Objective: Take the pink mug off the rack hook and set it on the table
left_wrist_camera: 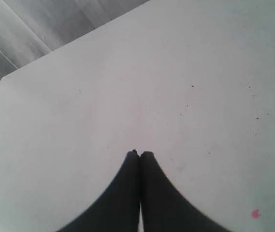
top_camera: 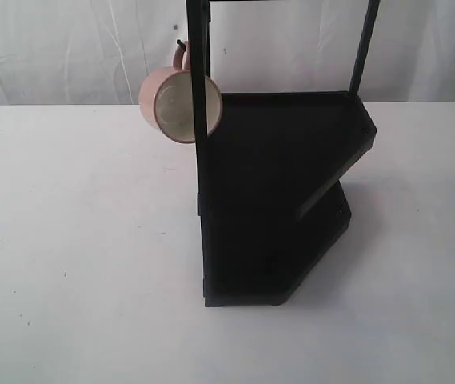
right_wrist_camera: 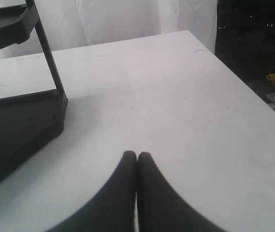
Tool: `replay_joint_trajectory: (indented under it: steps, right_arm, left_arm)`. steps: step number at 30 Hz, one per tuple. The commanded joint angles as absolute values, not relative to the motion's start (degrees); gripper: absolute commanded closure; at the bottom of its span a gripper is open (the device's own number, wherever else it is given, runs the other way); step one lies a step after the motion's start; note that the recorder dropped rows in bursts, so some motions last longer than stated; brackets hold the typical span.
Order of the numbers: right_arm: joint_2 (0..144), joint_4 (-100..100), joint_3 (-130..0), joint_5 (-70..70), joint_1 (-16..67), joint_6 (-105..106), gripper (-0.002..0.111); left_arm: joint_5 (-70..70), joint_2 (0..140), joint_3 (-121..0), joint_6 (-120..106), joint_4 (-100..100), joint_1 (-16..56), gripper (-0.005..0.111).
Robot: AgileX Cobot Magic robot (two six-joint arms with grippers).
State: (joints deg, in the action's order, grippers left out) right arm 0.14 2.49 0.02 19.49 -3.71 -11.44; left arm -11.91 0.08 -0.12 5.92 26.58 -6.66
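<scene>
The pink mug [top_camera: 175, 104] hangs on the rack hook [top_camera: 181, 45] at the rack [top_camera: 283, 160]'s left post. The left claw [left_wrist_camera: 140, 153] and right claw [right_wrist_camera: 137, 154] are clenched, empty.

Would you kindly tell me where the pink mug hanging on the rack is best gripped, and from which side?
Pinch the pink mug by its rim wall from the exterior view's left, probably with the left gripper: the mouth faces the camera, the rack hook fills the handle, and the rack post covers its right edge.
</scene>
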Motion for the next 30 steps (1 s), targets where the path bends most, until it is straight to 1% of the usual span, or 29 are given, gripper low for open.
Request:
replay_joint_trajectory:
  steps: [1, 4, 20, 25, 30]
  right_arm:
    - [0.0, 2.8, 0.0, 19.2, -4.0, -11.4, 0.108]
    - [0.0, 2.8, 0.0, 19.2, -4.0, -11.4, 0.108]
    - [0.0, 2.8, 0.0, 19.2, -4.0, -11.4, 0.108]
    - [0.0, 2.8, 0.0, 19.2, -4.0, -11.4, 0.108]
    - [0.0, 2.8, 0.0, 19.2, -4.0, -11.4, 0.108]
  left_arm:
    - [-6.8, 0.0, 0.0, 16.0, 14.6, -6.6, 0.107]
    - [-4.1, 0.0, 0.0, 22.2, 5.4, -6.6, 0.107]
    - [13.7, 0.0, 0.0, 22.2, 5.2, -6.6, 0.107]
    - [9.9, 0.0, 0.0, 22.3, 5.2, -6.6, 0.107]
    - [5.9, 0.0, 0.0, 35.5, 5.2, -6.6, 0.107]
